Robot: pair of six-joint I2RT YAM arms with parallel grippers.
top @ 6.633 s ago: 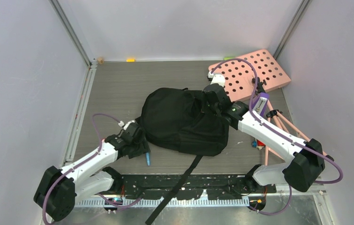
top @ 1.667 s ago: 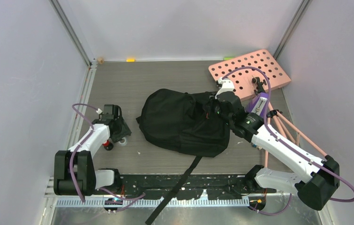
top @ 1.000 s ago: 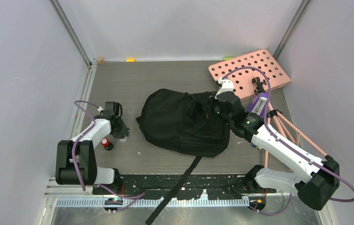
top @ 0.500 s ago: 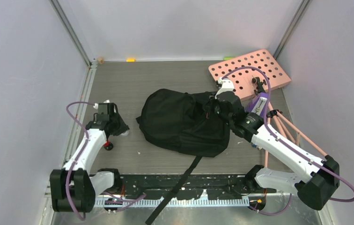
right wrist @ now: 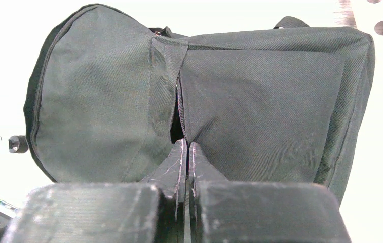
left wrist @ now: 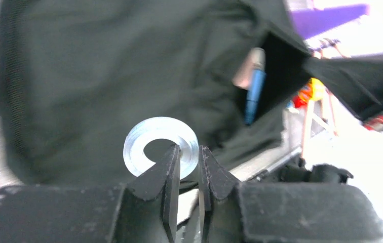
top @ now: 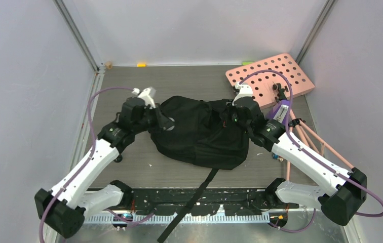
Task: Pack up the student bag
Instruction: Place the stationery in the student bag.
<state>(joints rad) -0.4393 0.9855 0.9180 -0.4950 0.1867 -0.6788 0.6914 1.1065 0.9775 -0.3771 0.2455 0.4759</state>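
Now the left gripper (left wrist: 189,157) — nipped narrowly on a pale ring (left wrist: 161,126) — hovers over the mid-table student bag (top: 199,134), its opening (left wrist: 275,66) further right, beside the right gripper (right wrist: 186,147) clamped on fabric.

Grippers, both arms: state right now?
Left gripper: closed on a pale translucent ring.
Right gripper: shut, pinching a fold of the student bag fabric.

Black student bag (top: 199,134), pink board (top: 275,76) dotted with holes, pale bluish ring (left wrist: 161,126), grey woodgrain table (top: 128,86).
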